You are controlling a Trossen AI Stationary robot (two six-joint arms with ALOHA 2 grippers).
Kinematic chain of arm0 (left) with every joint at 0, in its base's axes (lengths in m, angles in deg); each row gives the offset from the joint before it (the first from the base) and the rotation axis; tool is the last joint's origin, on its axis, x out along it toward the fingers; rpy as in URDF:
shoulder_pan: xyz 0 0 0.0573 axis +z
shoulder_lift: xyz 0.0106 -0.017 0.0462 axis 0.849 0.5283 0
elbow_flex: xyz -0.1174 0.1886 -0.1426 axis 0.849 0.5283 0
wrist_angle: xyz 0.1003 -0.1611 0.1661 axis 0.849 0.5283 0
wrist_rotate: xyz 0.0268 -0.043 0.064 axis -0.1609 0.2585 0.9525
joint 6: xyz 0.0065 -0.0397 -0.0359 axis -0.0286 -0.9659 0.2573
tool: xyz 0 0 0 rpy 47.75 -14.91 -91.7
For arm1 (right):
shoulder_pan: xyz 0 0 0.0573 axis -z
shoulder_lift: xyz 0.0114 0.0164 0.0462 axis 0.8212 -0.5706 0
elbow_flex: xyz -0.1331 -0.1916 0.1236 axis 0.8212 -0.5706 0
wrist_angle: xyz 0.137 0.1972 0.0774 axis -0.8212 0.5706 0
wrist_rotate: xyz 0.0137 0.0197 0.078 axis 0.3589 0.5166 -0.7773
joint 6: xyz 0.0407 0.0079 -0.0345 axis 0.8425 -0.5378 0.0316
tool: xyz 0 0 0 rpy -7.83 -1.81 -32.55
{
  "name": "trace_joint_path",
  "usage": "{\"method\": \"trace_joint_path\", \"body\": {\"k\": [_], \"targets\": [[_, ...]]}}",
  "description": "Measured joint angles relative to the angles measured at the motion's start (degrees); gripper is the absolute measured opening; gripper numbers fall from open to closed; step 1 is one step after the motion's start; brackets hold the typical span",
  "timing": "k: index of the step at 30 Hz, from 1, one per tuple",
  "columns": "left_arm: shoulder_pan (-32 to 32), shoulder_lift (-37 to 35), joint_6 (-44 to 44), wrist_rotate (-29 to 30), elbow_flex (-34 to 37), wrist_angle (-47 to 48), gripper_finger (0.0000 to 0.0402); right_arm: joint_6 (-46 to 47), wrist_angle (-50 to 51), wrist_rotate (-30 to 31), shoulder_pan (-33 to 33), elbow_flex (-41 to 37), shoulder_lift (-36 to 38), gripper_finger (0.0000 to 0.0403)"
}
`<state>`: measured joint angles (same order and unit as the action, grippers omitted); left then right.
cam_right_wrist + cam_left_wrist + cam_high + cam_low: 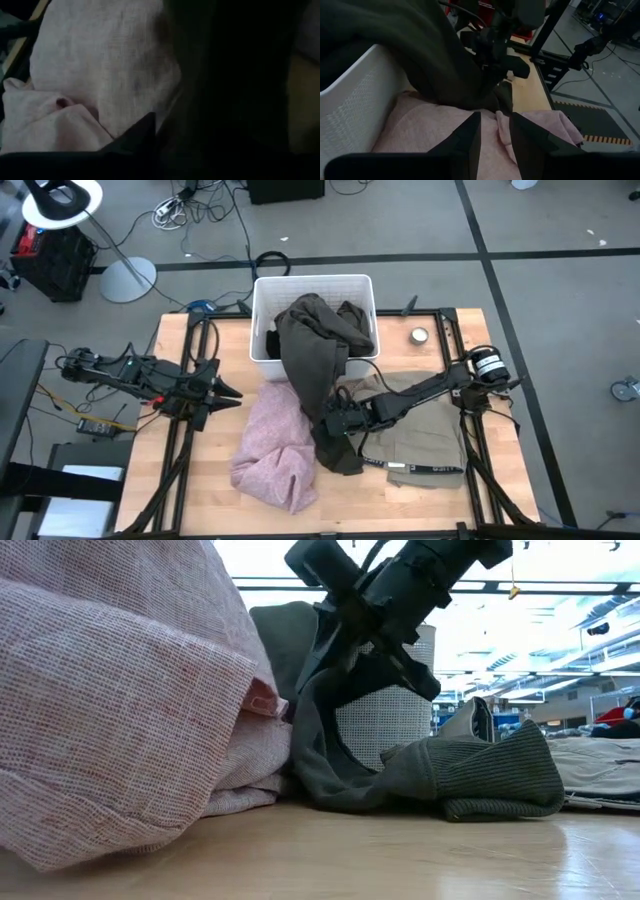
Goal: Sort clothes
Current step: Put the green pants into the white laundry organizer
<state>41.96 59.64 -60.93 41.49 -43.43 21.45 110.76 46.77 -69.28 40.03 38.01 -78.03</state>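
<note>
Right end effector [335,418] is sitting at mid-table, pressed into the olive-brown garment [318,370]; its fingers are buried in the cloth and whether they are closed on it cannot be told. In the low view the same end effector [385,615] is coming down from above against the olive fabric [420,775].

Olive-brown garment is trailing out of the white bin [262,330], over the bin's near wall and down onto the table [200,500], ending in a bunched heap beside the end effector.

Pale pink garment [275,445] is lying crumpled on the table, just to the left of the olive heap and touching it; in the low view it [110,690] is filling the near foreground.

Light grey-beige garment [425,442] is lying flat on the right part of the table, under the right arm.

Dark garment [350,313], colour hard to tell, is showing inside the bin behind the olive cloth.

Left end effector [228,393] is hanging at the table's left side, near the pink garment; its fingers [470,135] are standing partly apart with nothing between them.

Small round object [419,335] is sitting on the table, right of the bin.
</note>
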Motion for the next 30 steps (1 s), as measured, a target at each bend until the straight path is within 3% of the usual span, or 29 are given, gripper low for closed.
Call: {"method": "trace_joint_path", "body": {"k": [5, 7, 18, 24, 30], "targets": [[0.0, 0.0, 0.0, -0.1, 0.0, 0.0, 0.0106, -3.2, 0.9, 0.4, 0.3, 0.0, 1.4, 0.0028], [0.0, 0.0, 0.0, -0.1, 0.0, 0.0, 0.0106, -4.5, 0.9, 0.4, 0.3, 0.0, 2.0, 0.001], [0.0, 0.0, 0.1, -0.1, 0.0, 0.9, 0.0106, -7.0, 7.0, 4.1, -0.9, 2.1, 7.8, 0.0003], [0.0, 0.0, 0.2, -0.1, 0.0, 2.0, 0.0106, -17.8, 24.2, 8.8, -1.3, 16.7, 8.6, 0.0002], [0.0, 0.0, 1.2, -0.1, 0.0, 1.8, 0.0106, -31.4, 30.4, 13.6, 1.7, 32.0, 8.6, 0.0001]]}}
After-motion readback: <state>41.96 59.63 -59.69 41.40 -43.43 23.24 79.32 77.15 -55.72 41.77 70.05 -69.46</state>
